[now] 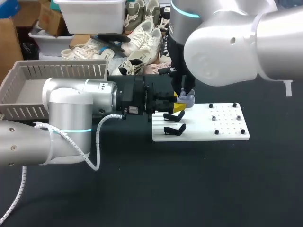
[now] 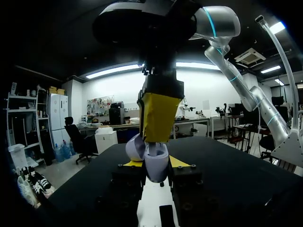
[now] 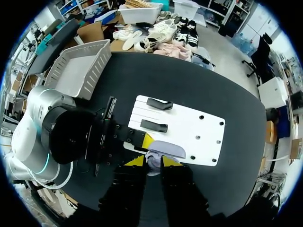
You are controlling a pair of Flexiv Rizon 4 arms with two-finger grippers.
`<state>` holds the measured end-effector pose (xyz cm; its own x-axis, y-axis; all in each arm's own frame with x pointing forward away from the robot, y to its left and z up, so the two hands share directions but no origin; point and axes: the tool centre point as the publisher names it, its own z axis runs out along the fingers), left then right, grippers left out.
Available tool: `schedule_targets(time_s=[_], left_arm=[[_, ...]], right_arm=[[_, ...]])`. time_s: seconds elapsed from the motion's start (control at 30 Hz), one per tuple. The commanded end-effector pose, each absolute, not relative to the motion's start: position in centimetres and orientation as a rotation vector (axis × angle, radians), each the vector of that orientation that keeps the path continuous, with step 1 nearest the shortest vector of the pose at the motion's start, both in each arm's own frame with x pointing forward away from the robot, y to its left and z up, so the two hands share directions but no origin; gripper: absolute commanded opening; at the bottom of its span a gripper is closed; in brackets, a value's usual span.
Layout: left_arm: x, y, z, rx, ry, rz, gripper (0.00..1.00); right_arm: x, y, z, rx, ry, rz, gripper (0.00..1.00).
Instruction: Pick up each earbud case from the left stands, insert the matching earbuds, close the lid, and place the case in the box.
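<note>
Dark tabletop (image 1: 142, 189). A white board (image 1: 222, 133) lies right of centre. Two black stands (image 1: 173, 116) (image 1: 174, 128) on its left half, one behind the other, both bare. Small black pegs (image 1: 216, 118) dot its right half. A grey slatted box (image 1: 19, 94) sits at the far left corner, well apart from the board. The right wrist view shows the same layout: board (image 3: 199, 135), stands (image 3: 159, 103) (image 3: 154, 126), box (image 3: 78, 71).

The left arm (image 1: 80, 101) lies across the tabletop from the left, a white coiled cable (image 1: 97, 142) hanging off it. Its black wrist block covers at most the board's far left corner. The right arm (image 1: 222, 52) comes in from the right and drops down over the board's far left corner, hiding the tabletop behind it.

A small white label (image 1: 133, 110) on the left wrist is too small to read.

The lavender earbud case (image 1: 186, 100) is held up off the board at that far left corner, where both sets of jaws meet. Its lid (image 3: 166, 149) is hinged open. Left jaws: narrow gap, yellow tips (image 2: 133, 163) against the case (image 2: 155, 166) on both sides, pinching it. Right jaws: pointing down, a wide yellow finger (image 2: 160, 118) just in front of the lid (image 2: 134, 147). In the right wrist view its own tips (image 3: 135, 161) sit tight on either side of a small earbud, pinching it at the open case. One left fingertip (image 3: 147, 141) shows just ahead of the case there.
</note>
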<state>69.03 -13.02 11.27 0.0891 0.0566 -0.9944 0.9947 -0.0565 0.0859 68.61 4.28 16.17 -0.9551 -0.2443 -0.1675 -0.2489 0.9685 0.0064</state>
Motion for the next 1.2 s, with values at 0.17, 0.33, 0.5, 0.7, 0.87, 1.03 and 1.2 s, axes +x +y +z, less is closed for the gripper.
schedule_targets(time_s=[0.17,0.33,0.5,0.7,0.87,1.03,1.2], left_arm=[[69.15,-13.01,11.24,1.334,1.159,-1.156,0.0],[69.15,-13.01,11.24,1.334,1.159,-1.156,0.0],[69.15,-13.01,11.24,1.334,1.159,-1.156,0.0],[69.15,-13.01,11.24,1.334,1.159,-1.156,0.0],[69.15,-13.01,11.24,1.334,1.159,-1.156,0.0],[69.15,-13.01,11.24,1.334,1.159,-1.156,0.0],[69.15,-13.01,11.24,1.334,1.159,-1.156,0.0]], right_arm=[[68.99,4.39,16.03,-0.362,2.949,0.035,0.0],[69.08,4.37,15.97,-0.358,2.945,0.035,0.0],[69.07,4.4,15.76,-0.362,2.947,0.029,0.0],[68.96,4.42,15.59,-0.372,2.953,0.02,0.0],[68.89,4.45,15.45,-0.379,2.957,0.013,0.0],[68.87,4.53,15.27,-0.385,2.961,0.005,0.0],[68.89,4.57,15.17,-0.385,2.963,-0.001,0.27]])
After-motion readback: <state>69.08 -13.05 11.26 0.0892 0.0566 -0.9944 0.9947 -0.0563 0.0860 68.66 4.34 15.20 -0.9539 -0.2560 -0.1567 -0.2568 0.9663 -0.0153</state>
